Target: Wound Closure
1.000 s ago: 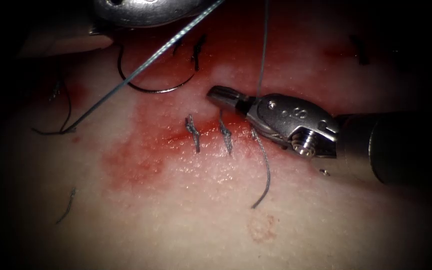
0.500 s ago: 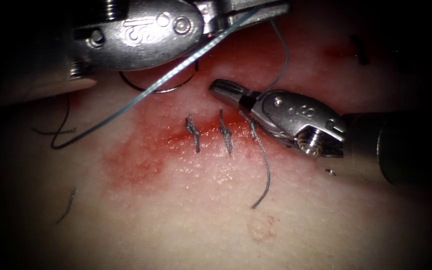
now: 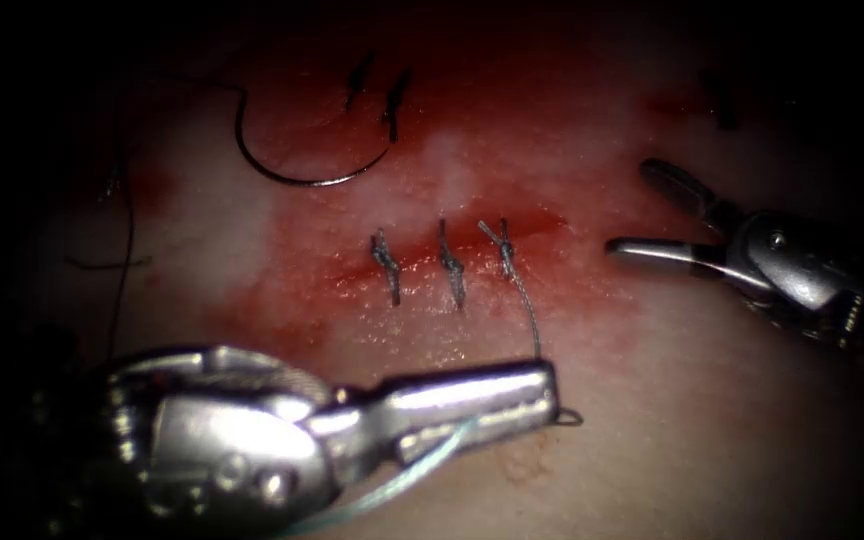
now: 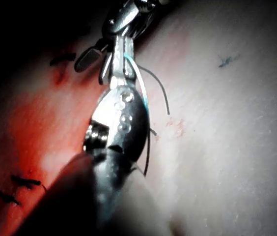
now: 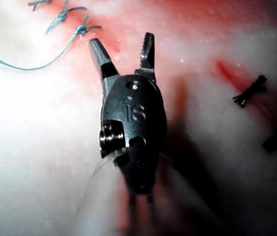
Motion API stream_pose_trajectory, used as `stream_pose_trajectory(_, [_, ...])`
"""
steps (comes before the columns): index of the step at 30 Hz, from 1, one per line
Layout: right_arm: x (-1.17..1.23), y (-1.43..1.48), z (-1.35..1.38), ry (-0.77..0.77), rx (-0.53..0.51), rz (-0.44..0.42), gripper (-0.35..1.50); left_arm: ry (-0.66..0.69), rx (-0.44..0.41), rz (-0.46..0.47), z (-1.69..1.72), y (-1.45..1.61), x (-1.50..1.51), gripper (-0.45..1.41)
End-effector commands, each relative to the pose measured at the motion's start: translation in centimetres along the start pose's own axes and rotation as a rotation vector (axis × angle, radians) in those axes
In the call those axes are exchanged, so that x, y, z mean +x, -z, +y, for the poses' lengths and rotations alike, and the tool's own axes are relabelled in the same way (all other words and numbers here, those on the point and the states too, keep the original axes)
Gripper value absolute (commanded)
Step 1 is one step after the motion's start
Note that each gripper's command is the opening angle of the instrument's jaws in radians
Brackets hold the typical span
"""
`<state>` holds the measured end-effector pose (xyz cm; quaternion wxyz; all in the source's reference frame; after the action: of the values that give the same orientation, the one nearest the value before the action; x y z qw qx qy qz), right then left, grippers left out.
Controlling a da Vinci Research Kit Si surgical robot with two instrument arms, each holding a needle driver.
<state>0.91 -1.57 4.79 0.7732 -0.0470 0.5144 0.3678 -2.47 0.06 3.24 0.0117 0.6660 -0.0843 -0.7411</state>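
Shiny metal is lying closest to us in the endoscope view: the left pincer (image 3: 544,392) is coming in from 7 o'clock and pointing toward 3 o'clock. Its two jaws are pressing together on the thread (image 3: 422,470). The pale blue thread is running out under the jaws toward 8 o'clock. A small loop of it is poking out just past the tip.

A little farther up, a loose tail (image 3: 527,305) is hanging down from the right-hand knot and reaching the left pincer's tip. Three knots (image 3: 450,262) are sitting in a row across the cut (image 3: 417,250), in the middle of the tissue (image 3: 712,430). Red fluid (image 3: 272,320) is spreading around them.

At 3 o'clock the right pincer (image 3: 637,208) is hanging over the tissue to the right of the cut. Its jaws are standing wide apart and holding nothing. The right wrist view is showing this pincer (image 5: 123,46) spread wide too.

Farther back, at 11 o'clock, the needle (image 3: 302,180) is lying flat on top of the tissue, up and left of the cut. No pincer is touching it. Just beyond it, toward 12 o'clock, two short cut ends (image 3: 392,100) are lying on the red patch.
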Motion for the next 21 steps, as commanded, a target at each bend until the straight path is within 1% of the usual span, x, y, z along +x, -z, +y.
stream_pose_trajectory(1, [-0.08, 0.03, 0.08, 0.016, -0.008, -0.005, 1.43, 0.006, -0.015, 0.004, 0.12, -0.09, -0.08, -0.45])
stream_pose_trajectory(4, [-0.09, 0.13, 0.21, 0.075, -0.020, -0.012, 1.31, 0.008, -0.060, 0.001, 0.51, -0.16, -0.18, -0.45])
stream_pose_trajectory(5, [-0.08, 0.17, 0.27, 0.139, -0.035, -0.015, 1.26, 0.031, -0.099, -0.003, 0.75, -0.23, -0.28, -0.45])
stream_pose_trajectory(6, [-0.08, 0.17, 0.27, 0.139, -0.035, -0.015, 1.26, 0.031, -0.099, -0.003, 0.75, -0.23, -0.28, -0.45])
stream_pose_trajectory(8, [-0.05, 0.17, 0.29, 0.200, -0.056, -0.016, 1.26, 0.079, -0.133, 0.011, 0.94, -0.29, -0.39, -0.43])
stream_pose_trajectory(10, [-0.01, 0.15, 0.28, 0.255, -0.077, -0.027, 1.26, 0.144, -0.160, 0.025, 1.06, -0.32, -0.49, -0.05])
stream_pose_trajectory(11, [0.02, 0.12, 0.25, 0.270, -0.089, -0.036, 1.26, 0.224, -0.186, 0.033, 1.19, -0.35, -0.63, 0.16])
stream_pose_trajectory(12, [0.02, 0.12, 0.25, 0.270, -0.089, -0.036, 1.26, 0.224, -0.186, 0.033, 1.19, -0.35, -0.63, 0.16])
stream_pose_trajectory(13, [0.05, 0.10, 0.22, 0.298, -0.091, -0.055, 1.31, 0.257, -0.186, 0.022, 1.24, -0.36, -0.69, 0.27])
stream_pose_trajectory(14, [0.07, 0.07, 0.21, 0.303, -0.090, -0.069, 1.36, 0.288, -0.181, 0.014, 1.28, -0.35, -0.77, 0.64])
stream_pose_trajectory(15, [0.09, 0.05, 0.19, 0.309, -0.088, -0.084, 1.42, 0.283, -0.174, 0.005, 1.30, -0.33, -0.82, 1.00])
stream_pose_trajectory(16, [0.10, 0.03, 0.17, 0.309, -0.088, -0.094, 1.45, 0.280, -0.164, -0.005, 1.29, -0.31, -0.87, 1.13])
stream_pose_trajectory(17, [0.11, -0.01, 0.12, 0.313, -0.094, -0.099, 1.47, 0.277, -0.095, -0.041, 1.24, -0.25, -0.95, 1.35])
stream_pose_trajectory(18, [0.11, -0.01, 0.12, 0.313, -0.094, -0.099, 1.47, 0.277, -0.095, -0.041, 1.24, -0.25, -0.95, 1.35])
stream_pose_trajectory(19, [0.11, -0.02, 0.11, 0.313, -0.096, -0.099, 1.47, 0.278, -0.050, -0.061, 1.20, -0.21, -0.97, 1.40])
stream_pose_trajectory(20, [0.11, -0.04, 0.08, 0.313, -0.095, -0.101, 1.47, 0.281, -0.011, -0.075, 1.15, -0.17, -0.98, 1.40])
stream_pose_trajectory(21, [0.11, -0.05, 0.07, 0.313, -0.096, -0.104, 1.47, 0.288, 0.007, -0.073, 1.09, -0.12, -1.00, 1.40])
